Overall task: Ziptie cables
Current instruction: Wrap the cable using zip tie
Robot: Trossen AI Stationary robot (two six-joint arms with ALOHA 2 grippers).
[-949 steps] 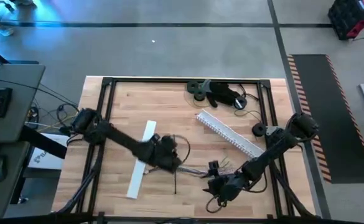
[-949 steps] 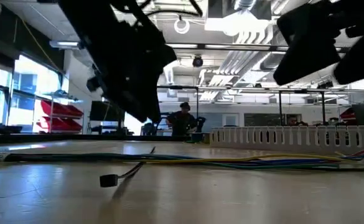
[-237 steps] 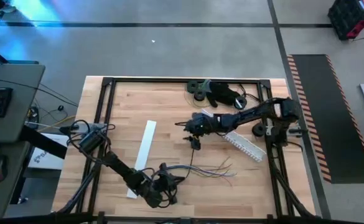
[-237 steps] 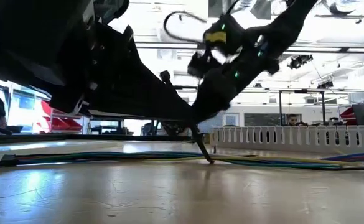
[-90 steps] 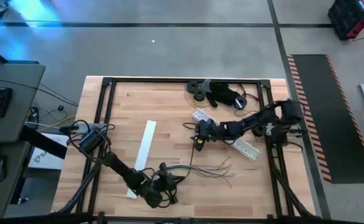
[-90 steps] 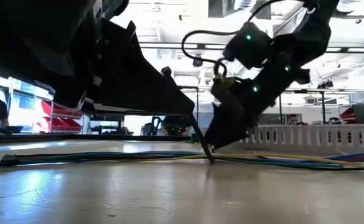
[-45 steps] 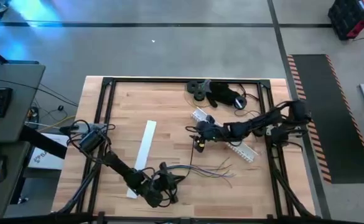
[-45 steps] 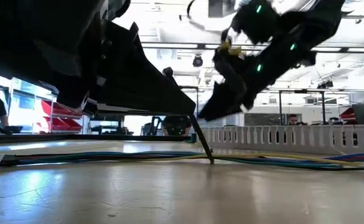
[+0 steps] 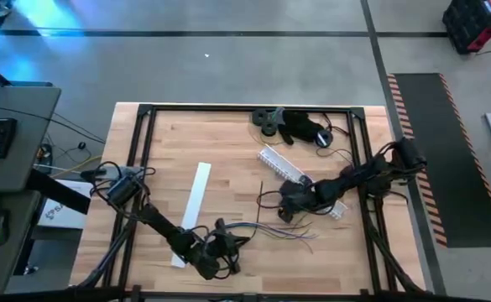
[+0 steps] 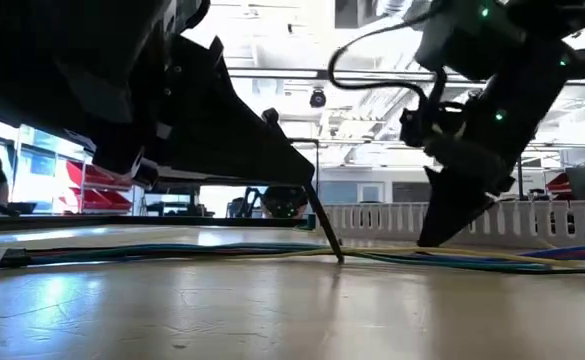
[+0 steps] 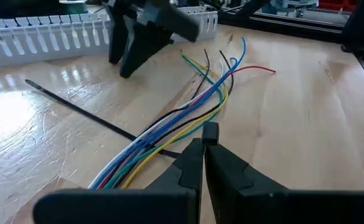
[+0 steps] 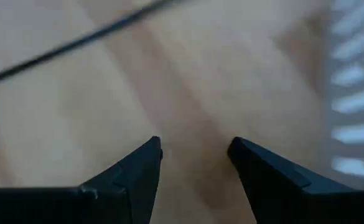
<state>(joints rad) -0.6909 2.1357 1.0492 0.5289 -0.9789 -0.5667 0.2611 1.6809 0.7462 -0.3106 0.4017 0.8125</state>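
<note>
Pinching the zip tie, left gripper [image 11: 204,144]; right gripper [image 12: 194,149] jaws apart

1. You have a flat white strip [image 9: 193,213] lying left of centre on the wooden table [image 9: 228,151].
2. Your white comb-toothed rail [image 9: 284,167] lies right of centre.
3. Dark clutter [image 9: 294,125] sits at your far edge.

Both arms are matte black with chunky jointed links. The right arm [image 10: 492,70] carries small green lights and a looping black cable (low view). Its end effector [image 12: 194,155] has two wedge-shaped black fingers.
</note>
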